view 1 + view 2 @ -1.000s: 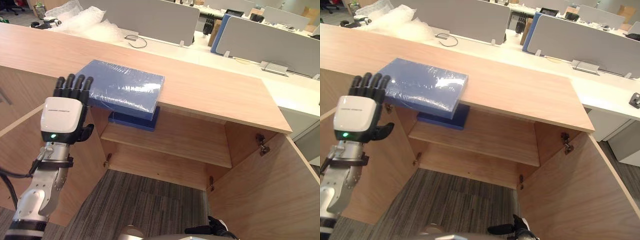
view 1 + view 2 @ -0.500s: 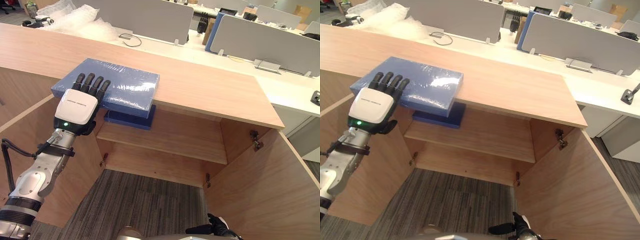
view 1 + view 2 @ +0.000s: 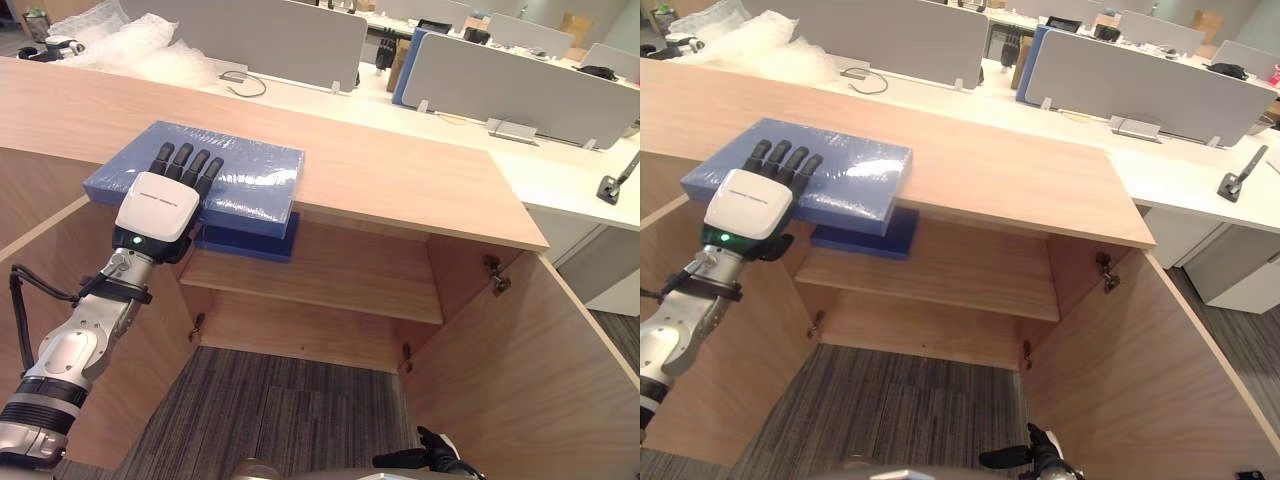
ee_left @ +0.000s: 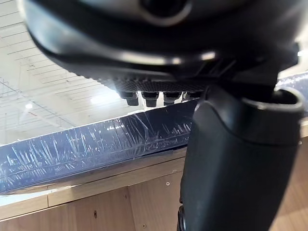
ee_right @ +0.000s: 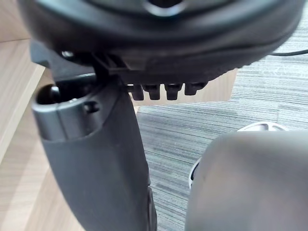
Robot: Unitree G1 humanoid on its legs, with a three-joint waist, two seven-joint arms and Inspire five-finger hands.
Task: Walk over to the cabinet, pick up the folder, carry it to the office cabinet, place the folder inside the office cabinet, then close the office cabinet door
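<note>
Folder (image 3: 235, 170), one blue slab wrapped in clear film, lay flat on the wooden top surface (image 3: 400, 180) of the open cabinet, its near edge jutting out past the front lip. The robot's left hand (image 3: 155, 207) rested on it, its fingers (image 3: 186, 166) straight, close together and laid flat on the film near the overhanging edge. In the left wrist view the fingertips (image 4: 150, 98) sat above the folder's wrapped side, with the thumb (image 4: 236, 159) lower, in front of the cabinet's face; whether the thumb touched the folder could not be told.

A second, darker blue flat item (image 3: 250, 243) lay on the single shelf (image 3: 340, 285) directly beneath the folder. Both of the cabinet's two doors stood open, one on the left (image 3: 40, 270) and one on the right (image 3: 510, 380), with grey carpet (image 3: 280, 410) between them.

The right hand (image 3: 425, 462) hung low over the carpet, its fingers (image 5: 166, 90) loosely extended and holding nothing. One heap of bubble wrap (image 3: 130, 45) lay on the white desk behind the cabinet.
</note>
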